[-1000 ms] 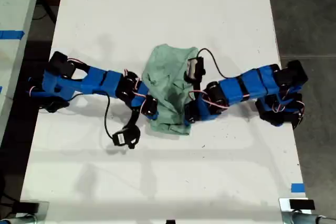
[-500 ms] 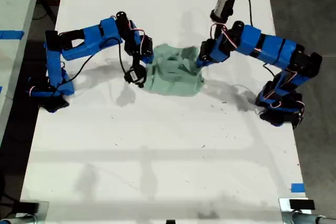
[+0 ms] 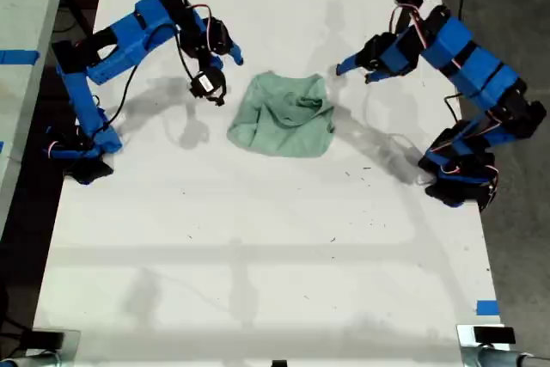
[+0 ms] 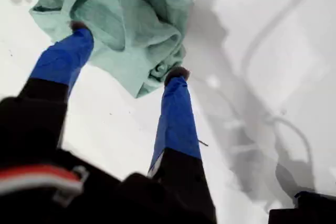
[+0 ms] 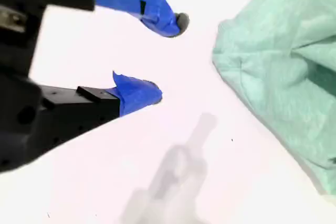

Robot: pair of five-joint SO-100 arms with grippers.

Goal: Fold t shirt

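You see the t shirt (image 3: 283, 115) as soft, matt knit cloth, pale mint, creased into rumpled folds, with a thicker rolled hem showing at its edge in the first wrist view (image 4: 157, 72). The bench (image 3: 258, 255) under it is smooth white, faintly speckled with dark marks, and lightly sheened. My first gripper (image 4: 126, 51) and my second gripper (image 5: 163, 59) each have 2 jaws of smooth blue plastic on matt black bodies; dark tips cap 3 of them.

White table (image 3: 258, 255), blue tape (image 3: 487, 308) near its edge, perhaps another table (image 3: 26, 6) alongside
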